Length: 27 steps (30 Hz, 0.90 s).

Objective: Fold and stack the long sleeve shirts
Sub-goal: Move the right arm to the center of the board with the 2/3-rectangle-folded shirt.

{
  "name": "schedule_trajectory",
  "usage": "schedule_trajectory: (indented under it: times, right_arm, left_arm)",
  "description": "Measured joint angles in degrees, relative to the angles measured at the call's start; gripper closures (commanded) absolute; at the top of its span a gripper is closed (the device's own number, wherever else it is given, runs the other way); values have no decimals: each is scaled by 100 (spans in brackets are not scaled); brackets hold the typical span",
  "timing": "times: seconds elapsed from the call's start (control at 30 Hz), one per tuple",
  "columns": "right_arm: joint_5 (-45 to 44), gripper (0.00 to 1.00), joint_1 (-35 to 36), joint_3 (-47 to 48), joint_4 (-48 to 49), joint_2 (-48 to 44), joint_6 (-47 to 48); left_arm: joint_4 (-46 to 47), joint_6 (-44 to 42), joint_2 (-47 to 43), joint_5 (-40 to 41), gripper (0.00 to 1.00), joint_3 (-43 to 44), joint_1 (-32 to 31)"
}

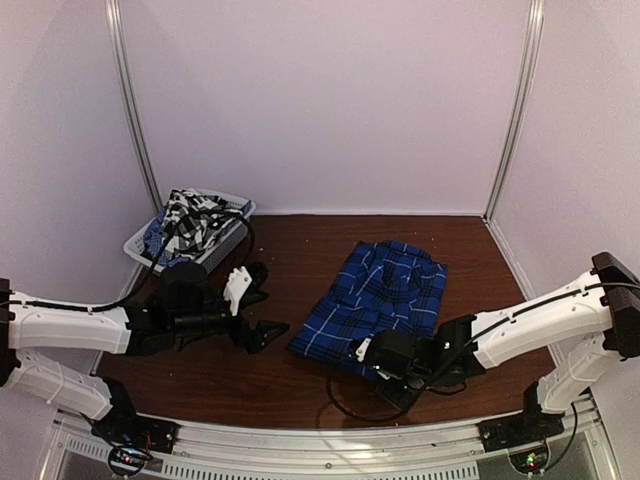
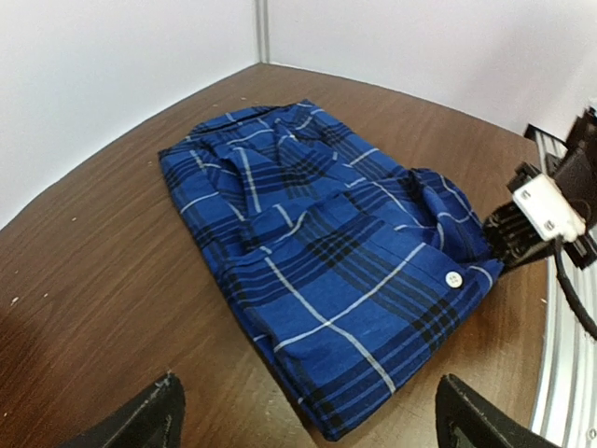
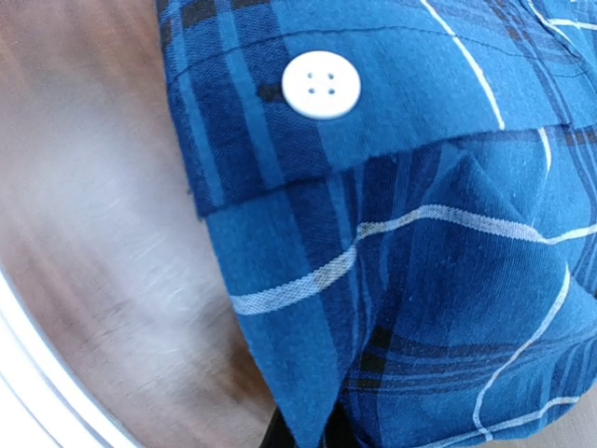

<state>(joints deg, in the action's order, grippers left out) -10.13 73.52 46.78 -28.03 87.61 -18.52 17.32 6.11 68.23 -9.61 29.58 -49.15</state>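
The right gripper (image 1: 374,352) sits at the near edge of the blue shirt (image 1: 385,295), closer to it than the left gripper is. Cloth beside 1 white button (image 3: 321,84) fills its wrist view; whether the jaws clamp it cannot be told. The left gripper (image 1: 262,308) is spread and empty, with the shirt just to its right. The shirt's long axis runs away from both grippers. Beyond the left gripper, the black-and-white shirt (image 1: 195,220) lies in the basket (image 1: 243,206).
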Motion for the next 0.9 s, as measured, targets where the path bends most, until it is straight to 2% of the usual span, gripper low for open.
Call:
schedule_trajectory:
  times: [0.4, 0.63, 0.77, 0.9]
  right_arm:
    - [1095, 100, 197, -791, 352, -896, -229]
    - [1768, 100, 201, -1051, 616, -1436, -293]
    - [2015, 100, 201, -1143, 702, -1596, -315]
    - [2107, 100, 201, -1193, 734, -1609, -376]
  left_arm:
    - [118, -1655, 911, -192, 2, -111, -1405]
    - [114, -2575, 1648, -107, 3, 20, -1665]
    - [127, -2959, 2061, 103, 10, 289, -1687]
    - [245, -3182, 2190, 240, 28, 382, -1687]
